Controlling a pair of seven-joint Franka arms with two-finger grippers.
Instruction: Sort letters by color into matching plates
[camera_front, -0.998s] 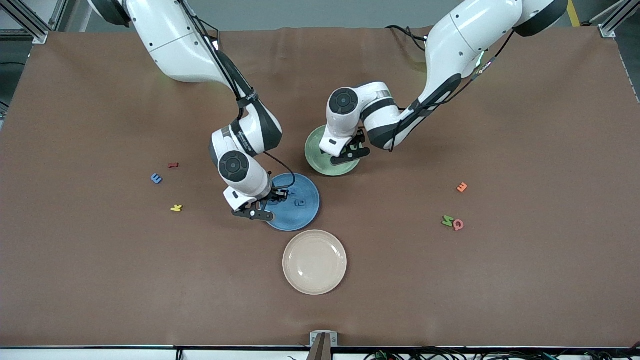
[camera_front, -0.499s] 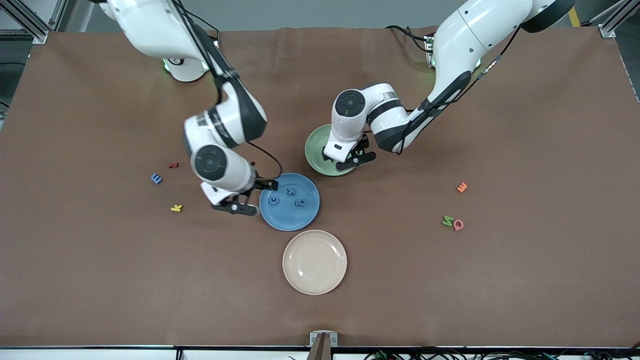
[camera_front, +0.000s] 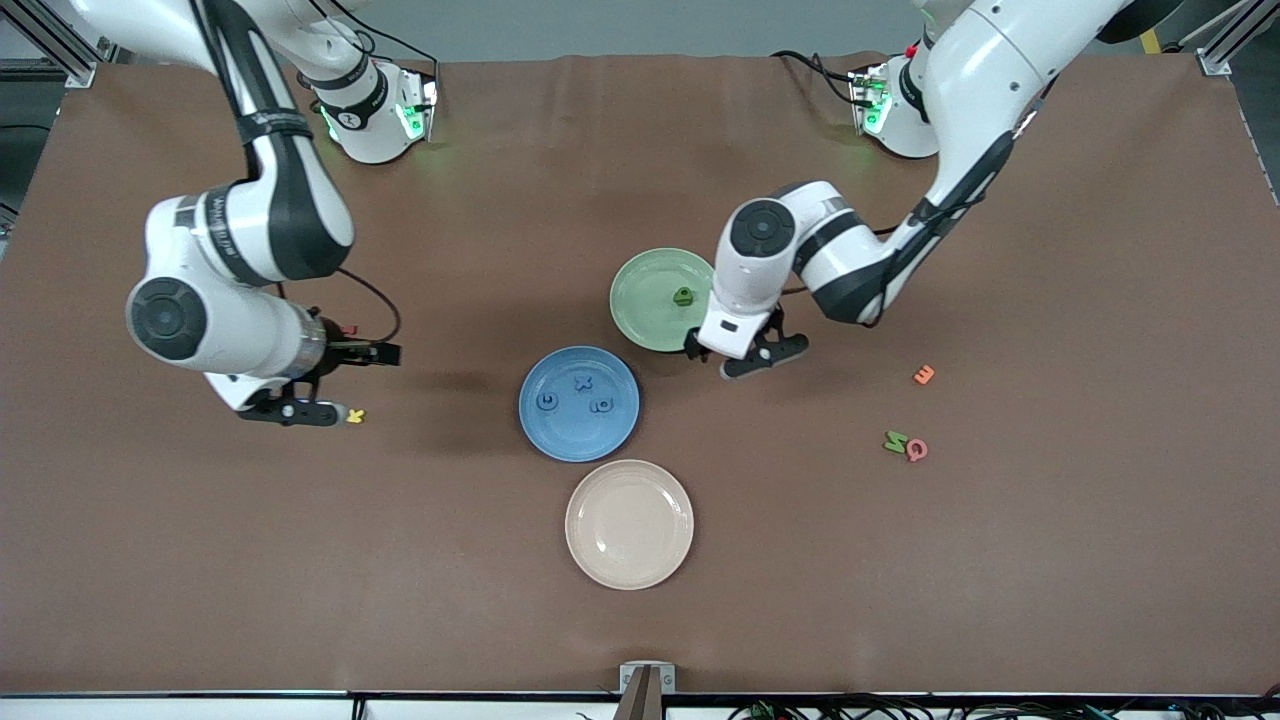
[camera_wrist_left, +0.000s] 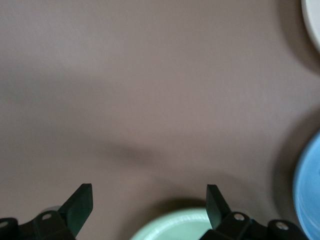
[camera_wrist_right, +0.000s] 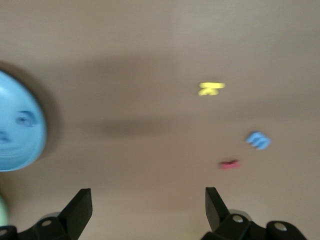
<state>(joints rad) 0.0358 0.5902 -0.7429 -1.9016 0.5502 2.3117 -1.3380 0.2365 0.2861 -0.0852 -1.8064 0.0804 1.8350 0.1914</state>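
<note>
The blue plate (camera_front: 612, 432) holds three blue letters (camera_front: 583, 382). A fourth blue letter (camera_wrist_right: 258, 140) lies on the table toward the right arm's end, hidden by the arm in the front view. The green plate (camera_front: 640, 300) holds one green letter (camera_front: 683, 296); another green letter (camera_front: 895, 441) lies toward the left arm's end. My right gripper (camera_front: 335, 383) (camera_wrist_right: 147, 200) hangs open and empty over bare table near the yellow letter (camera_front: 353, 416). My left gripper (camera_front: 735, 355) (camera_wrist_left: 147, 195) is open and empty just off the green plate's rim (camera_wrist_left: 175, 227).
A beige plate (camera_front: 629, 524) sits nearer the front camera than the blue plate. A red letter (camera_wrist_right: 230, 164) lies by the loose blue letter. An orange letter (camera_front: 924, 375) and a pink letter (camera_front: 917, 450) lie by the loose green letter.
My right gripper opened, left a blue letter in the blue plate and swung toward the right arm's end. My left gripper moved off the green plate, uncovering its green letter.
</note>
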